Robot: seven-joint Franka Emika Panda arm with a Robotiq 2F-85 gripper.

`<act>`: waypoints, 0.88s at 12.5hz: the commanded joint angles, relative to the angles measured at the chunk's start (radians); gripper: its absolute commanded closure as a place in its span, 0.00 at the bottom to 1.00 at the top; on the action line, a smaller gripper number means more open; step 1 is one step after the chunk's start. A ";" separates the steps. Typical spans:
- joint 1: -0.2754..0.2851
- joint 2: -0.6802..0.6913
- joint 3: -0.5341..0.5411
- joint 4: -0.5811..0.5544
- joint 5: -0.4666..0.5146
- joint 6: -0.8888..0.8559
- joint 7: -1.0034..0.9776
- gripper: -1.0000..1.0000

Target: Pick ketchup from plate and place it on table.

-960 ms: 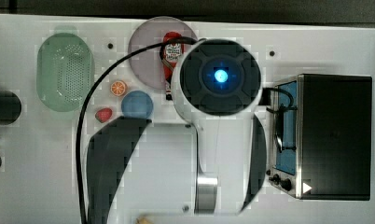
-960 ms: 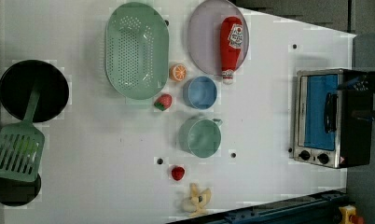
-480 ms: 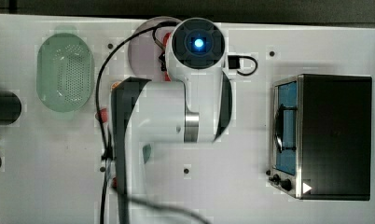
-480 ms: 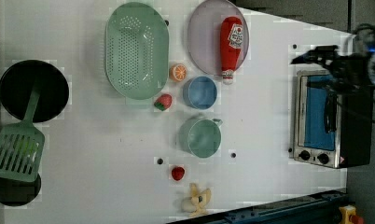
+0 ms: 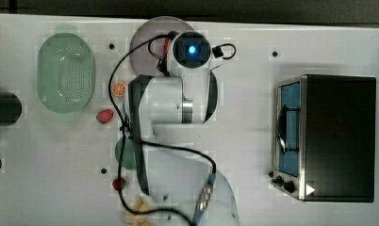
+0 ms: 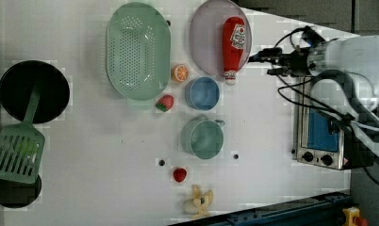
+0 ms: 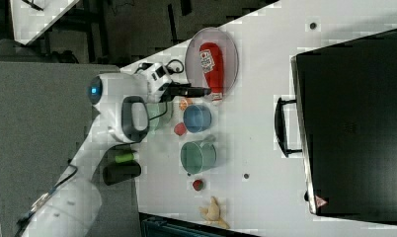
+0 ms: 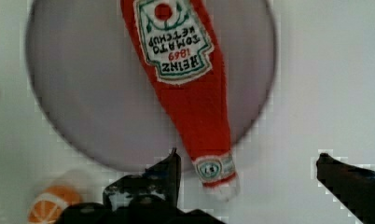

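gripper (image 8: 244, 179) wide open, empty, hovering above the cap end of the ketchup (image 8: 185, 79); one finger sits over the plate (image 8: 83, 102) edge, the other out over the bare table (image 8: 325, 70). no contact with the bottle that i can see.

progress, my read: early. approach under way, grasp not made, bottle not lifted. left to do: come down, close on the bottle, lift it, set it on the table off the plate.

ketchup lies flat on the plate, label up, body across the plate, white cap poking over the rim toward the blue dish (image 6: 202, 93) in the left view. nothing else on the plate.

containers, near the plate then further out, left view: blue dish just beside the cap, looks empty. orange slice (image 6: 180, 72) between blue dish and green basket (image 6: 138, 49), on the table, not in either. basket looks empty. strawberry (image 6: 165, 102) on the table by the basket's edge. teal mug (image 6: 203, 137) past the blue dish, inside too unclear to call. further off, second strawberry (image 6: 179, 174) and banana (image 6: 200, 202) loose on the table. toaster oven (image 6: 322, 136) at the left view's right, door shut.
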 commanded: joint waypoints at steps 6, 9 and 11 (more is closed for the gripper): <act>0.027 0.196 -0.002 0.190 -0.050 0.047 -0.175 0.00; 0.027 0.232 -0.004 0.194 -0.108 0.083 -0.175 0.00; 0.028 0.250 -0.003 0.194 -0.108 0.130 -0.175 0.00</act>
